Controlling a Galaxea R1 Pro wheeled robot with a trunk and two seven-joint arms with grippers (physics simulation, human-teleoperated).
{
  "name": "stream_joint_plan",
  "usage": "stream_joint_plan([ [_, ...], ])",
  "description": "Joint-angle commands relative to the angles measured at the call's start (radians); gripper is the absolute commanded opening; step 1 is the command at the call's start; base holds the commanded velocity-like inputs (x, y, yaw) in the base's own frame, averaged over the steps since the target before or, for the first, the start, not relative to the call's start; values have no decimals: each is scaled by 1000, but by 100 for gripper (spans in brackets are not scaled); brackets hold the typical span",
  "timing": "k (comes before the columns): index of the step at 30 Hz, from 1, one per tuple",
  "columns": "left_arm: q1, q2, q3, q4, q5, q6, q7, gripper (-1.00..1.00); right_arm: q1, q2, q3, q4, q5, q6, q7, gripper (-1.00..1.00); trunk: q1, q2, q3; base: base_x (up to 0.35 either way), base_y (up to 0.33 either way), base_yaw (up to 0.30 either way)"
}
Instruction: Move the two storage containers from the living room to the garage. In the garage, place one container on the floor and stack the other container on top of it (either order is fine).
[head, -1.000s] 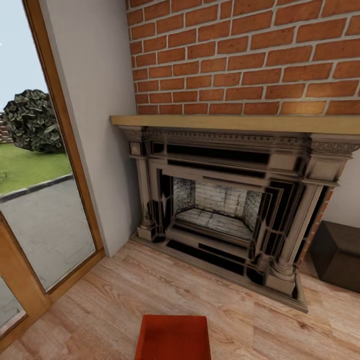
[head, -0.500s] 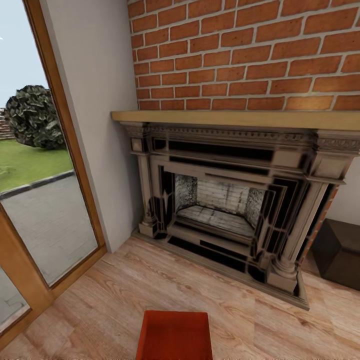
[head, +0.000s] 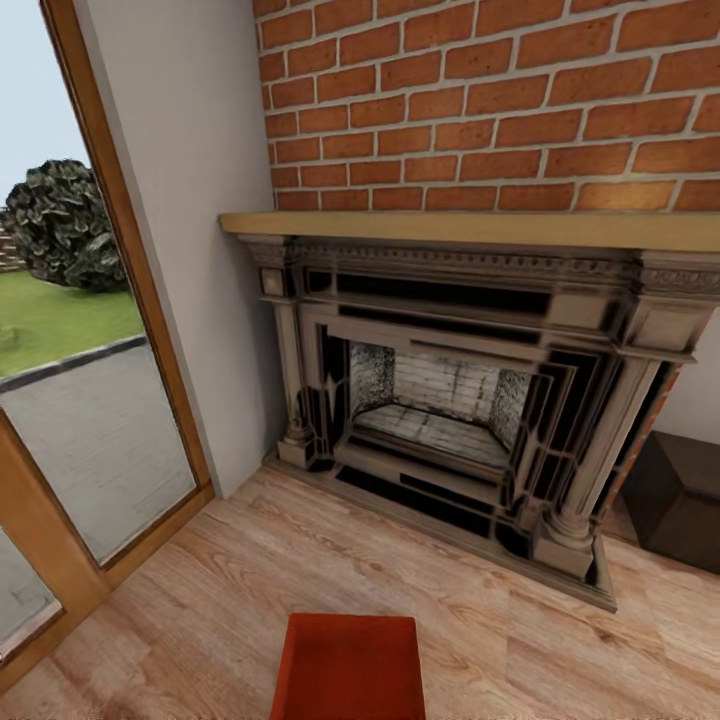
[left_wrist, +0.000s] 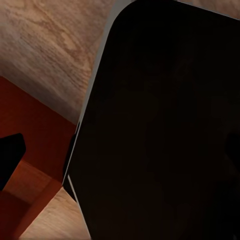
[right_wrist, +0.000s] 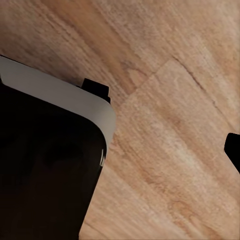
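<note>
Fingers: a dark tip (left_wrist: 10, 155) shows over the red container (left_wrist: 35, 130) by the left wrist, another (right_wrist: 234, 150) above wood floor (right_wrist: 165, 100) at right; spread or pressed, can't tell. Container (head: 348, 668) sits on planks before the fireplace (head: 450, 400).

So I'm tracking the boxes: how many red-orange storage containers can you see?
1: a storage container on the wood-plank floor before the fireplace. The second may be out of frame.
</note>
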Motion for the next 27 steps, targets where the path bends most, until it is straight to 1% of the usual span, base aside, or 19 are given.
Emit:
stream_joint_plan([
  [1,0,0,3,-1,2,-1,2,100,-1,1,7,3,-5,-6,-2,100,0,0,-2,0,0,0],
  [27,0,0,3,-1,2,-1,1,100,-1,-4,7,3,-6,-7,-2,100,0,0,-44,0,0,0],
])
